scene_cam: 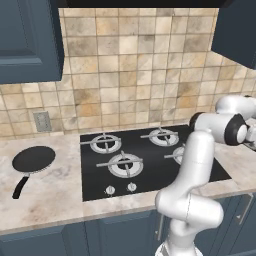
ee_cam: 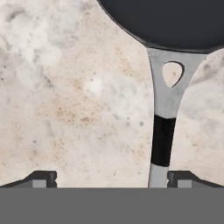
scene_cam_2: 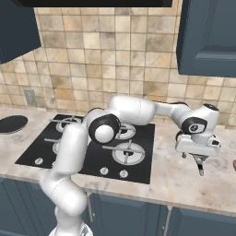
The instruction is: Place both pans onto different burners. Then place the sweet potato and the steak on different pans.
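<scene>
hand view shows the two-finger gripper [ee_cam: 111, 177] spread wide apart above the beige marble counter [ee_cam: 65, 96], the long grey-and-black handle of a round black frying pan [ee_cam: 175, 19] running down just inside its right fingertip [ee_cam: 181, 178]. a second round black frying pan [scene_cam: 33, 160] lies near the counter's left end, well apart from the black glass cooktop [scene_cam: 150, 160] and its silver-grey burner rings [scene_cam: 125, 165].

No readable text, label, brand, number or sign anywhere.
</scene>
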### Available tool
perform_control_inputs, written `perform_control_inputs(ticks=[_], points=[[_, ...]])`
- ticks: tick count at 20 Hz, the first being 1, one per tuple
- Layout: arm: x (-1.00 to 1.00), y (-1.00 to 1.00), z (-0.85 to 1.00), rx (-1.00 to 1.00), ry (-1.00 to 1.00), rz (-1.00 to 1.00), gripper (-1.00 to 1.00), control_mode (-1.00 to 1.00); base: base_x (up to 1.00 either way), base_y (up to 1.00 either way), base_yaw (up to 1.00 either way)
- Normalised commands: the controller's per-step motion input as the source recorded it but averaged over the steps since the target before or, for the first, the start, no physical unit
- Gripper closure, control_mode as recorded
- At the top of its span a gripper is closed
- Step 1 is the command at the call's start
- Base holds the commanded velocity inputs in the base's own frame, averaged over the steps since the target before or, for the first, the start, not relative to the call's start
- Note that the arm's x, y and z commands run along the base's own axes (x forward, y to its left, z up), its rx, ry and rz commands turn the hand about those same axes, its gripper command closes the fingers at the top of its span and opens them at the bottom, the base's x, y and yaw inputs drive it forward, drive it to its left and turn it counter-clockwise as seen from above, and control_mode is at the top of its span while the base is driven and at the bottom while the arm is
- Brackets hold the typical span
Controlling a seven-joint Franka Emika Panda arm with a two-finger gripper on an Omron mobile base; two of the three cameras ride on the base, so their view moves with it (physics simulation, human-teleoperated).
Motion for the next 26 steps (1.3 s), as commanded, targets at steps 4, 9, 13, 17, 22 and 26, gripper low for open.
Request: perform_control_inputs(ticks=[4,9,13,17,22,26], points=[[0.24,-0.09,-0.24,0.0,0.02,0.0,-1.0,-1.0,0.0,0.0,0.0],[0.16,-0.18,-0.25,0.01,0.02,0.0,-1.0,-1.0,0.0,0.0,0.0],[0.17,-0.11,-0.21,0.0,0.04,0.0,-1.0,-1.0,0.0,0.0,0.0],[0.16,-0.12,-0.17,0.0,0.04,0.0,-1.0,-1.0,0.0,0.0,0.0],[0.08,-0.19,-0.11,0.02,0.03,0.0,-1.0,-1.0,0.0,0.0,0.0],[0.04,-0.19,-0.09,0.02,0.03,0.0,-1.0,-1.0,0.0,0.0,0.0]])
